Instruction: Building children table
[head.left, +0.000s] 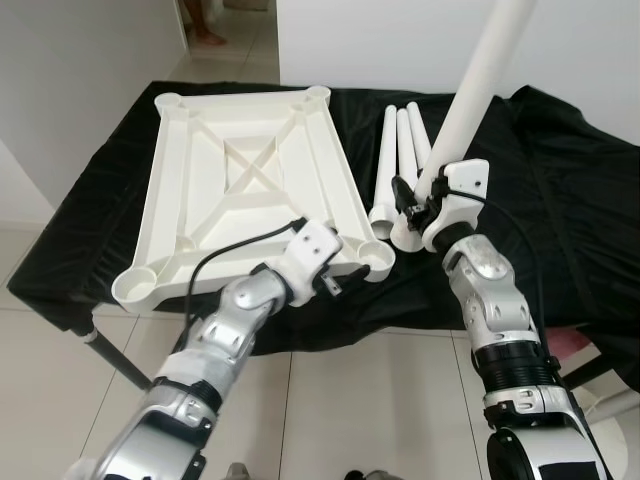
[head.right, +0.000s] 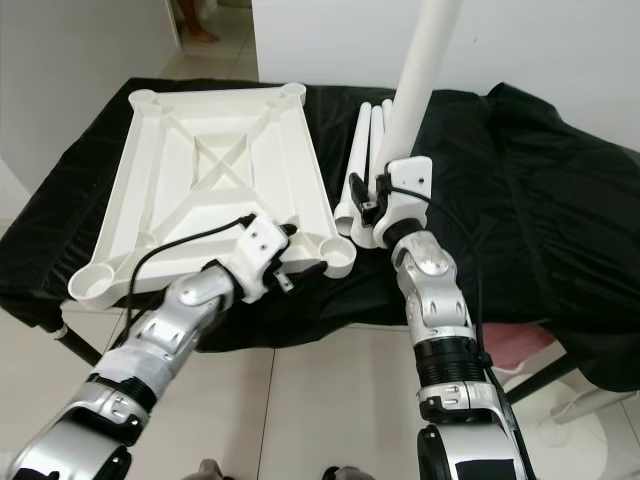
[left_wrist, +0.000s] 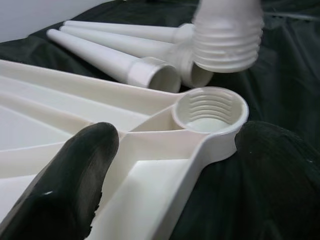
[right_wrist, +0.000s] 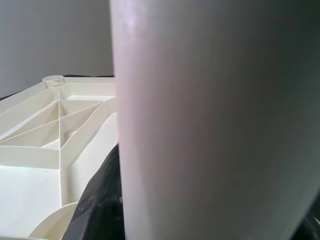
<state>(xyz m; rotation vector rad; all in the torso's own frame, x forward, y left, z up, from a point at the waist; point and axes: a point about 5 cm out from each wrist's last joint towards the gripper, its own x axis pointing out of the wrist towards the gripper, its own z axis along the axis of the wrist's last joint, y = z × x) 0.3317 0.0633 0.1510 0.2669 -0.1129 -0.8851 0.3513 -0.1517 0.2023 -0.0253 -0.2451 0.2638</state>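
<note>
The white table top (head.left: 250, 170) lies upside down on a black cloth, with a round socket at each corner. My left gripper (head.left: 335, 278) is open at the near right corner, its fingers (left_wrist: 70, 185) straddling the rim beside the threaded socket (left_wrist: 210, 107). My right gripper (head.left: 428, 205) is shut on a long white leg (head.left: 480, 80) held nearly upright. The leg's threaded end (left_wrist: 227, 35) hovers just above and beside that socket, not in it. In the right wrist view the leg (right_wrist: 215, 120) is very close, with the table top (right_wrist: 45, 150) behind.
Three more white legs (head.left: 400, 150) lie side by side on the black cloth (head.left: 560, 200), right of the table top. The cloth's front edge hangs over tiled floor (head.left: 350, 410). A person's feet (head.left: 205, 35) stand in the far doorway. Something pink (head.left: 575, 345) sits low right.
</note>
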